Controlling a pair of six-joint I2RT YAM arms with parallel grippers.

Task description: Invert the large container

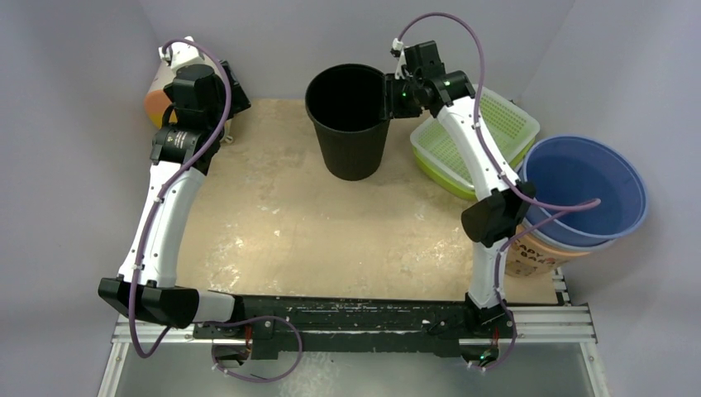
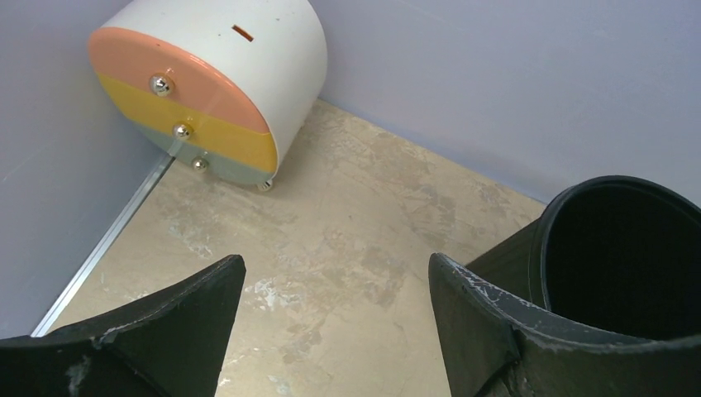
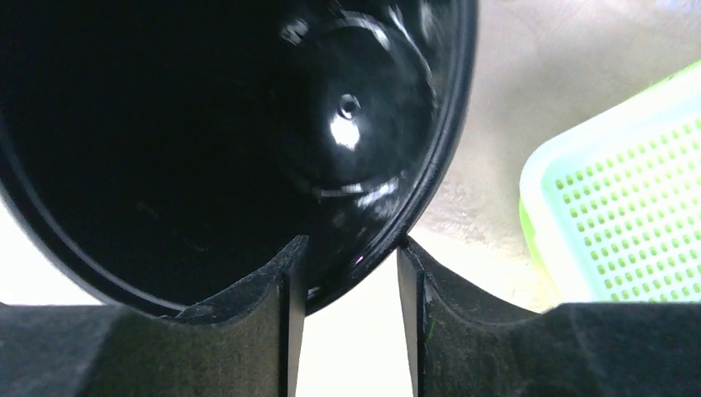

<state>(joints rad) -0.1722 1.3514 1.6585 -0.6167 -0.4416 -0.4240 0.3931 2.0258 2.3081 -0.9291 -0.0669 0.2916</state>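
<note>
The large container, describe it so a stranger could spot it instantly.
On the tan table, look at the far edge, centre. Left of the green basket stands the large container: the only black one, tall, tapered and upright, mouth open.

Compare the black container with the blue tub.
The black container is tall and narrow; the blue tub is wider-mouthed. The black container stands on the table with the right gripper astride its rim; the blue tub sits nested in another bucket, untouched. Both are upright, open-topped and look empty.
</note>
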